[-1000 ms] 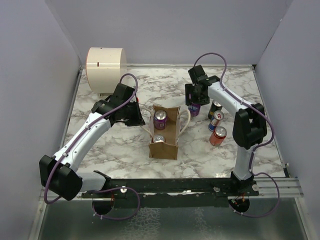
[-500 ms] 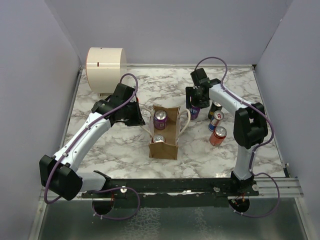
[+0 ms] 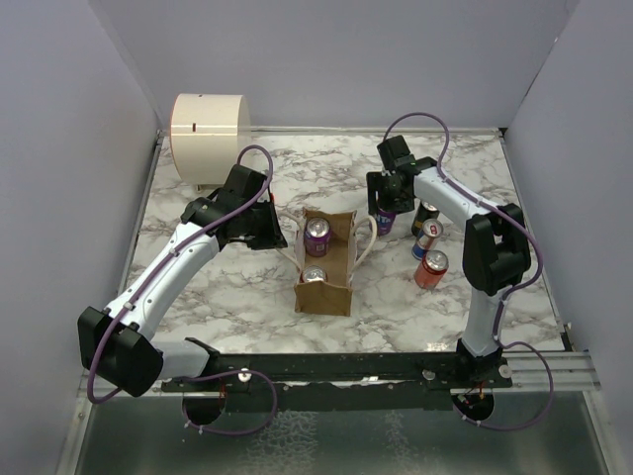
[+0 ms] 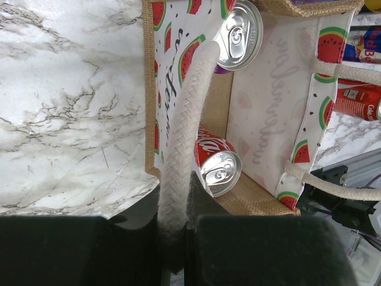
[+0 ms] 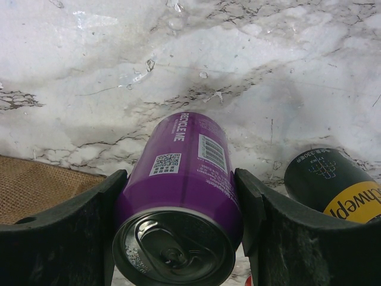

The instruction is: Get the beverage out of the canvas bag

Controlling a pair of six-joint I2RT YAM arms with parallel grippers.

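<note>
The canvas bag (image 3: 326,265) stands open mid-table, with watermelon prints on its side (image 4: 274,119). Inside it stand a purple can (image 3: 317,234) with a silver top (image 4: 238,34) and a red cola can (image 3: 315,276), which also shows in the left wrist view (image 4: 217,167). My left gripper (image 3: 272,226) is at the bag's left side, shut on its white loop handle (image 4: 181,137). My right gripper (image 3: 384,213) is just right of the bag, shut on another purple can (image 5: 184,196), held upright low over the marble. I cannot tell if that can touches the table.
A cream cylindrical container (image 3: 208,136) stands at the back left. Right of my right gripper stand a dark can (image 3: 427,213), which also shows in the right wrist view (image 5: 333,185), a blue-silver can (image 3: 427,237) and a red can (image 3: 431,268). Grey walls enclose the table.
My right gripper with the purple can has shifted slightly. The left arm, the bag and the other cans have not moved.
</note>
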